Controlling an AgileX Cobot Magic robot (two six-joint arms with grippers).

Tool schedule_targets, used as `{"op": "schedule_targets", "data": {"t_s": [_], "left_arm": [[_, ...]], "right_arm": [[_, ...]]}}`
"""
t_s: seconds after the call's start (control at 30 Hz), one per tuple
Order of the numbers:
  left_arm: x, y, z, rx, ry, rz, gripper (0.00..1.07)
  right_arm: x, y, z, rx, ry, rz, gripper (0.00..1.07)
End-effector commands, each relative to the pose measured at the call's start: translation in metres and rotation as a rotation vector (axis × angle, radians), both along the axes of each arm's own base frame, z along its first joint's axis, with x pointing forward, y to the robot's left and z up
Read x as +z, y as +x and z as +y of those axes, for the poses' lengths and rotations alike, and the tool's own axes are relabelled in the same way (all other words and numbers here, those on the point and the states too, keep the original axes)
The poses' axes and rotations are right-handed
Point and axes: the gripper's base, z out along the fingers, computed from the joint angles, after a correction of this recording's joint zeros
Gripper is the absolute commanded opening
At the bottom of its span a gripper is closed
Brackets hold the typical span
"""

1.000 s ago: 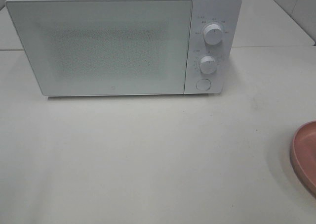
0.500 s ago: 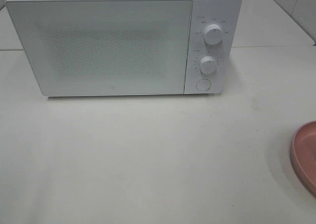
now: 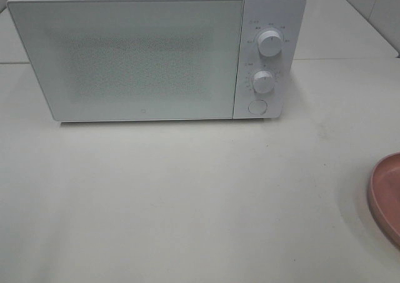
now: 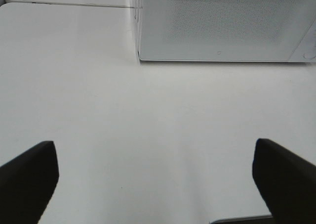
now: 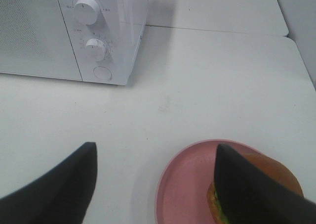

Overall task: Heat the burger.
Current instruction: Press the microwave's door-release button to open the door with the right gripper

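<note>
On the right side of the white counter (image 3: 187, 195): burger (image 5: 276, 173) sits on a pink round plate (image 5: 180, 184), partly hidden behind one finger of the right tool (image 5: 155, 150), off-centre from the gap. Right tool fingers apart, empty. Left tool (image 4: 154, 145) wide apart, empty, facing the white microwave (image 3: 125, 58), door closed. Right arm nearer. Bun glossy, domed, round, so no long axis; lettuce frilly; plate smooth, rimmed.

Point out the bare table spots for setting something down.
Widest: the table in front of the microwave, across to the pink plate. Also bare right of the microwave. Crowded only at the plate, holding the burger.
</note>
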Motion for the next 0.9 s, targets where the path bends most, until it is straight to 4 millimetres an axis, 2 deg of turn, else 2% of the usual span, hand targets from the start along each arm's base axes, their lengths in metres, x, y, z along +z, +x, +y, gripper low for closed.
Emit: {"op": "schedule_targets", "data": {"t_s": [0.03,0.37,0.43,0.53,0.6,0.9], "left_arm": [[0.001,-0.002,0.0,-0.003,-0.006,-0.028,1.0],[0.001,-0.002,0.0,-0.003,-0.006,-0.028,1.0],[0.001,-0.002,0.0,-0.003,-0.006,-0.028,1.0],[0.001,-0.002,0.0,-0.003,-0.006,-0.028,1.0],[0.001,-0.002,0.0,-0.003,-0.006,-0.028,1.0],[0.001,-0.002,0.0,-0.003,-0.006,-0.028,1.0]], "right_arm": [[0.003,0.013,0.001,0.003,-0.014,-0.028,0.67],[-0.001,0.042,0.006,0.004,-0.01,0.003,0.67],[-0.003,0.056,0.008,-0.005,0.012,0.002,0.67],[-0.003,0.06,0.009,-0.008,0.019,0.0,0.67],[-0.007,0.073,0.011,-0.01,0.028,0.006,0.7],[-0.015,0.105,0.016,-0.001,0.033,-0.026,0.75]]}}
